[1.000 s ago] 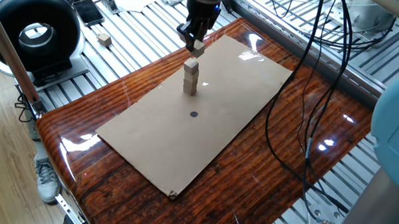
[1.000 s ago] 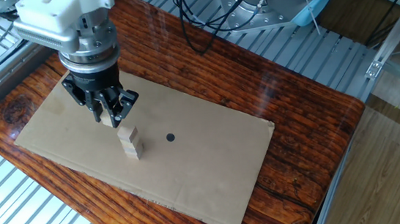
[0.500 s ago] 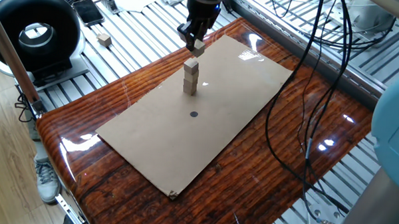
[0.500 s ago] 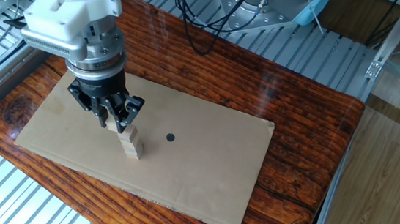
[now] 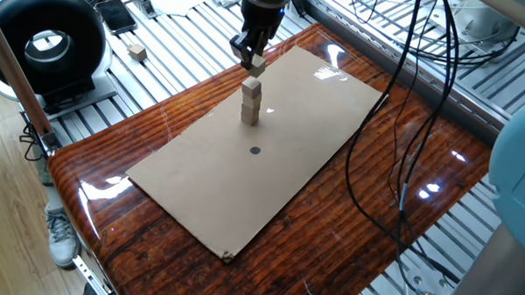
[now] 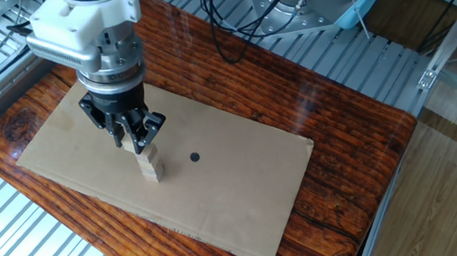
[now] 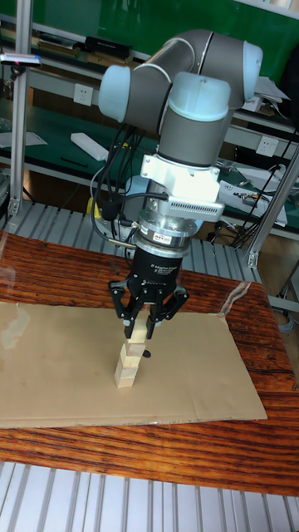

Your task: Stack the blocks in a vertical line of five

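Observation:
A short stack of tan blocks (image 5: 251, 105) (image 6: 151, 166) (image 7: 126, 370) stands on the cardboard sheet (image 5: 271, 157). My gripper (image 5: 253, 61) (image 6: 139, 143) (image 7: 137, 331) hangs directly over it, shut on one more block (image 5: 256, 67) (image 7: 136, 332). That held block sits just above the stack's top; whether they touch I cannot tell. In the other fixed view the fingers partly hide the held block. A single block (image 5: 138, 52) lies off the table on the ribbed metal surface at the back left.
A small black dot (image 5: 254, 150) (image 6: 194, 157) marks the cardboard near the stack. Black cables (image 5: 412, 126) hang over the table's right side. A round black device (image 5: 45, 44) and a phone (image 5: 118, 15) lie to the left, beyond the wooden table edge.
The gripper has carried its block slightly sideways above the stack. The stack has not moved.

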You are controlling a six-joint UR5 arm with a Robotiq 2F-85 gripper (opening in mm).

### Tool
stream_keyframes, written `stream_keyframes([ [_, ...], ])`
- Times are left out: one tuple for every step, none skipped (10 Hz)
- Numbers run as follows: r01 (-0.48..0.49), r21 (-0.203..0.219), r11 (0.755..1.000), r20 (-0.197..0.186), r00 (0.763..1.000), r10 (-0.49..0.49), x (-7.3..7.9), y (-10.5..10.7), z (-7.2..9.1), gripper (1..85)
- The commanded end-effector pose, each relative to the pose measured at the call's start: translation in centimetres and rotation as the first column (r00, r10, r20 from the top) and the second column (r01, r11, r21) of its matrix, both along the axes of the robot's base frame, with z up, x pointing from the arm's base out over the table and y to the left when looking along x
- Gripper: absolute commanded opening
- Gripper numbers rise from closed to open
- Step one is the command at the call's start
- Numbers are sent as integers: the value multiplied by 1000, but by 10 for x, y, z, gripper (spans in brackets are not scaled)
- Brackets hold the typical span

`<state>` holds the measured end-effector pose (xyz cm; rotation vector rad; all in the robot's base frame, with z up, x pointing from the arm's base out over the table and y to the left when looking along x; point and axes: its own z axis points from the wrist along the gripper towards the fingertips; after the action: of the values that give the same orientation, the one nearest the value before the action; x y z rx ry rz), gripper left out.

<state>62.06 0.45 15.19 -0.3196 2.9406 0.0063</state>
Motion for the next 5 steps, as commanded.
stream_keyframes([
  [8,16,1000,3,1000,-8,-1,3,-4,10],
  [9,18,1000,1,1000,-9,-1,4,-4,10],
  [12,23,1000,-1,1000,-12,-1,5,-4,10],
  [17,26,1000,-1,1000,-17,-1,5,-4,10],
  [23,27,999,-3,1000,-23,-2,6,-4,10],
])
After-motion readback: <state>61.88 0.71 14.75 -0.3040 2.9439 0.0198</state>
